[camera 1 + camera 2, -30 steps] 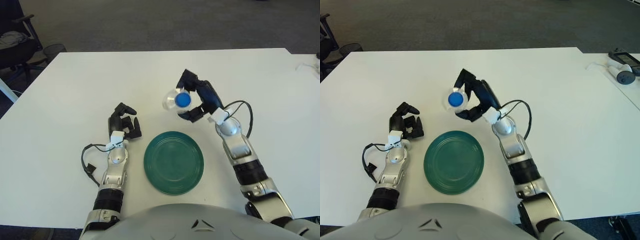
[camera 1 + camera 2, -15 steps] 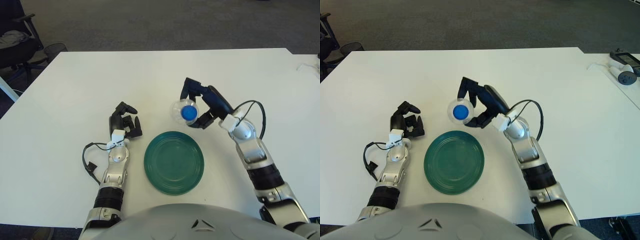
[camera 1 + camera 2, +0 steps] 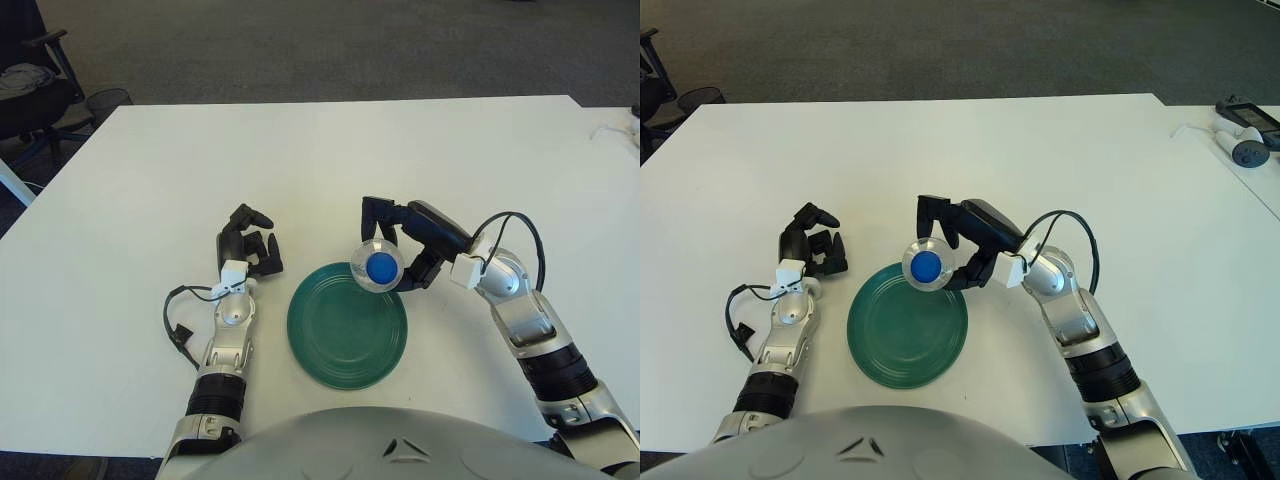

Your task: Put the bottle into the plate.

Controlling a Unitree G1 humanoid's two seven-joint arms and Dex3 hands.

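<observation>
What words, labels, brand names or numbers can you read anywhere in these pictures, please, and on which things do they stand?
None can be read.
Bottle, held by the right robot hand: its blue cap and clear upper body show, no label visible.
Green plate: plain.
Left robot hand, beside the plate's left: no markings legible.

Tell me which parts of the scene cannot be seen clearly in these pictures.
- Bottle: both views look down on its blue cap; the base is hidden, so any contact with the plate is unclear.
- Right robot hand: its fingers behind the bottle are covered.
- Left robot hand, beside the plate: table contact unclear.
</observation>
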